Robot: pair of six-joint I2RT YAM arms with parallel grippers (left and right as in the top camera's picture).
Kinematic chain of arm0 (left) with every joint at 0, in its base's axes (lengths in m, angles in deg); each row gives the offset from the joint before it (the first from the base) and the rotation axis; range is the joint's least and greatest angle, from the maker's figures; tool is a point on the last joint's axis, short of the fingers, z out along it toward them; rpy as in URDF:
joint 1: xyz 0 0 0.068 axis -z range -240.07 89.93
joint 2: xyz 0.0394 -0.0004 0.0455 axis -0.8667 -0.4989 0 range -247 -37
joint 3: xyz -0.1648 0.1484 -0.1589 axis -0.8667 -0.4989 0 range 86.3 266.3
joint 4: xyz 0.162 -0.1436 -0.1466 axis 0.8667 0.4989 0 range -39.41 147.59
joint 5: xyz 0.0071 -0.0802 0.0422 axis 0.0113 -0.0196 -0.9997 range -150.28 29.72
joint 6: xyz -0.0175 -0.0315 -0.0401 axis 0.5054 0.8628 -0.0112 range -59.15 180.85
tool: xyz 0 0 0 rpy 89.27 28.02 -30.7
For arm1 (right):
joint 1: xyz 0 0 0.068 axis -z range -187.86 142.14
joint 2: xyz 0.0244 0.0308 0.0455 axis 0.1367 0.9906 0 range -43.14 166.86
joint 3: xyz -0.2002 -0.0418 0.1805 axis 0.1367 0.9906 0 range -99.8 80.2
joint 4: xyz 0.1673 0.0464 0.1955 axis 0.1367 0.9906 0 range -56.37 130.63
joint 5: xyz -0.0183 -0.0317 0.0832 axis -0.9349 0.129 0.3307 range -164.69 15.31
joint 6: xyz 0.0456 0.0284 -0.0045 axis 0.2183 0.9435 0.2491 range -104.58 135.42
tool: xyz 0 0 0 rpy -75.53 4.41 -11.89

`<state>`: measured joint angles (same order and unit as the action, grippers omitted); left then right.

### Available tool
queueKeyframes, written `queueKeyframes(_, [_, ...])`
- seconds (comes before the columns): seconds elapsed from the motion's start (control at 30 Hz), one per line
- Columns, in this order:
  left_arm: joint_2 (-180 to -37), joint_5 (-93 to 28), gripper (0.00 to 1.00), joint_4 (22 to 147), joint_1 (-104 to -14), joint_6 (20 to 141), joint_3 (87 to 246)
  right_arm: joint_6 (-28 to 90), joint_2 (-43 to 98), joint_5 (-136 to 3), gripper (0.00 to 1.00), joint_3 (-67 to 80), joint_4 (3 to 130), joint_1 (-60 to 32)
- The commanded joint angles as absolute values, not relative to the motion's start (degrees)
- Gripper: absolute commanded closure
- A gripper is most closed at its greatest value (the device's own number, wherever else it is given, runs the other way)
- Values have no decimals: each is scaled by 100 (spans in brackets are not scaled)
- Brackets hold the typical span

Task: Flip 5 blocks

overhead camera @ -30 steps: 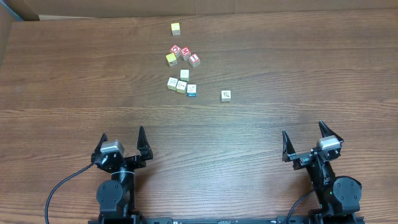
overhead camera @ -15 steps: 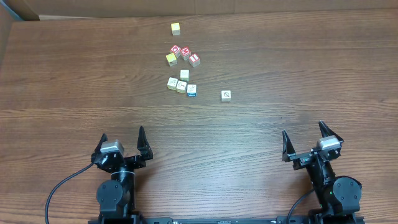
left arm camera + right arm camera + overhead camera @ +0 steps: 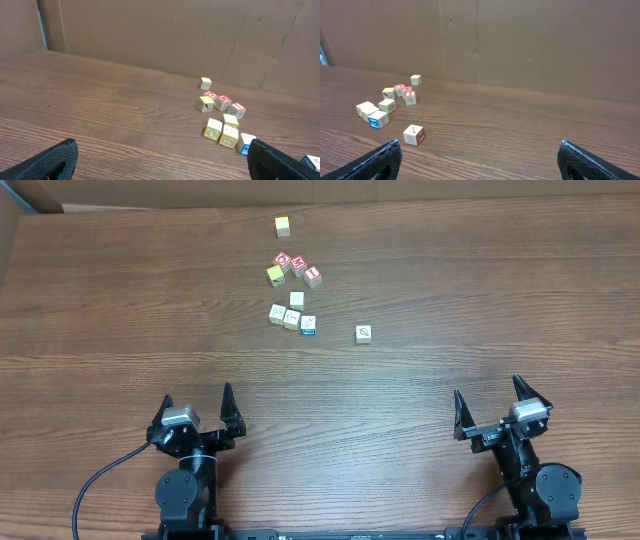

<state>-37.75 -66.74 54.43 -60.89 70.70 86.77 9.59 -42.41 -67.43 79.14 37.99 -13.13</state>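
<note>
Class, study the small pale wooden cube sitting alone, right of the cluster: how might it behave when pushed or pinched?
The small pale wooden cube looks rigid and flat-faced, so it would probably slide or tip over an edge, not roll. Tiny and wooden, it is likely light. The smooth brown wooden table may let it skid.

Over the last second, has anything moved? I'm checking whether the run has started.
Nothing visibly changed. The blocks lie where they were; the left gripper and right gripper stay parked, jaws open and empty.
</note>
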Motion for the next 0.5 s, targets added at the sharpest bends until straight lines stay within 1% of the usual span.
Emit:
queueKeyframes(0.0, [-3727,-6663,0,5441,-6074,6919,8657,961,-4287,-6705,0,7976,3777,-1294])
queueKeyframes(0.17, [-3727,-6661,0,5443,-6074,6919,8657,983,-4287,-6686,0,7976,3775,-1294])
queueKeyframes(0.33, [-3727,-6635,0,5443,-6074,6919,8657,1438,-4287,-6688,0,7976,3779,-1298])
queueKeyframes(0.47, [-3727,-6200,0,5439,-6076,6919,8657,1438,-4287,-6703,0,7976,3777,-1298])
